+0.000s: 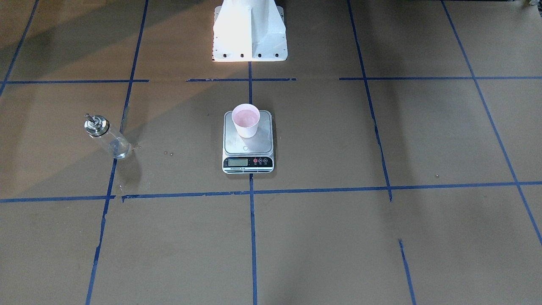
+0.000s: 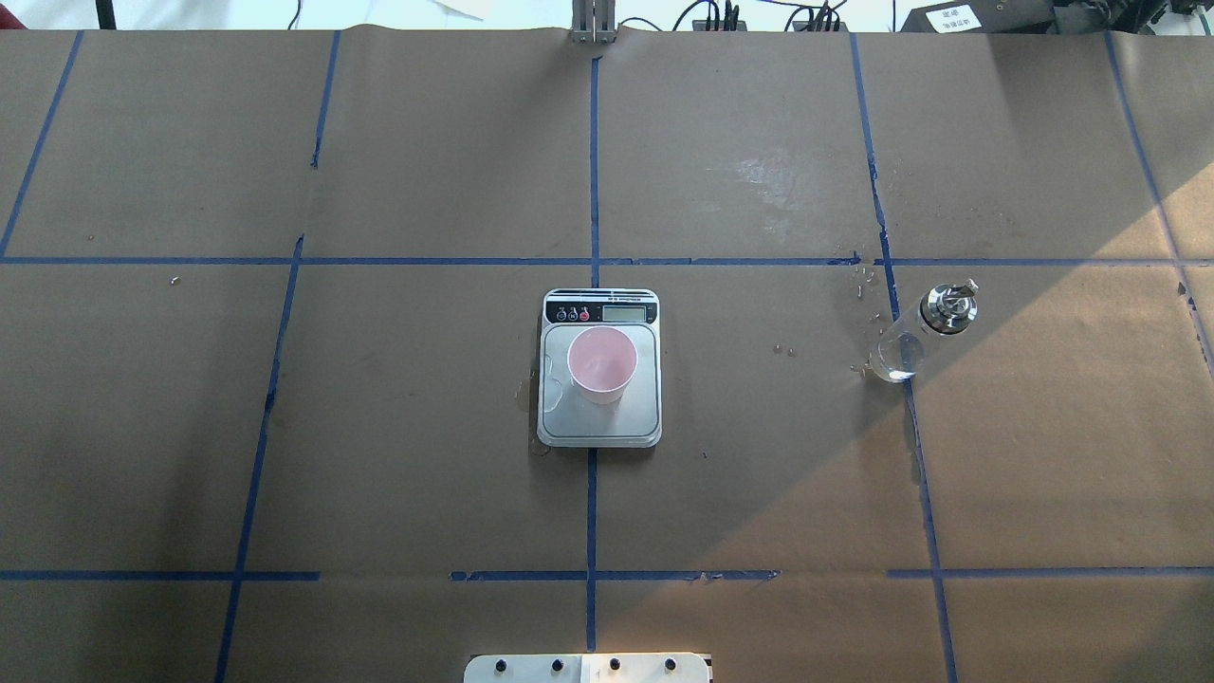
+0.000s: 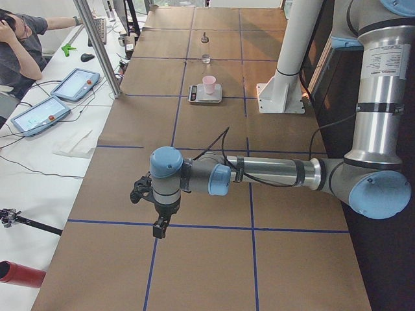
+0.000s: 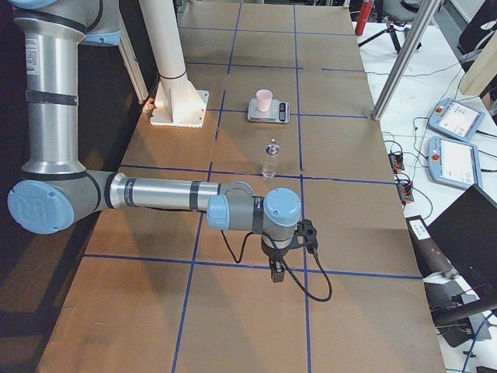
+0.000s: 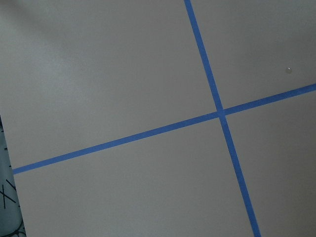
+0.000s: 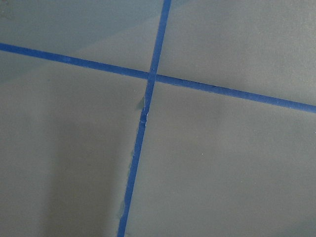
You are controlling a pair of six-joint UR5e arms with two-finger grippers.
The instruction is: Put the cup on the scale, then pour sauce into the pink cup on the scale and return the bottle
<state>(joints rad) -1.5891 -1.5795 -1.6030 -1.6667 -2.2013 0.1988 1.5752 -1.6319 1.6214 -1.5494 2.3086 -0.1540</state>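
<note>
The pink cup [image 1: 245, 120] stands upright on the silver platform of the scale [image 1: 258, 145] at the table's middle; both also show in the overhead view, the cup [image 2: 601, 365] on the scale [image 2: 597, 424]. The clear glass bottle [image 1: 106, 136] with its metal pourer cap stands upright on the table on the robot's right [image 2: 912, 334], apart from the scale. Any sauce is too clear to make out. My left gripper [image 3: 159, 227] hangs over the table's left end, my right gripper [image 4: 277, 272] over the right end, both far from the things; I cannot tell whether they are open or shut.
The white robot base [image 1: 250, 31] stands behind the scale. Small droplets [image 1: 168, 153] lie between bottle and scale. Blue tape lines cross the brown paper. An operator [image 3: 19, 39] and tablets [image 3: 74, 84] are beside the table's far side.
</note>
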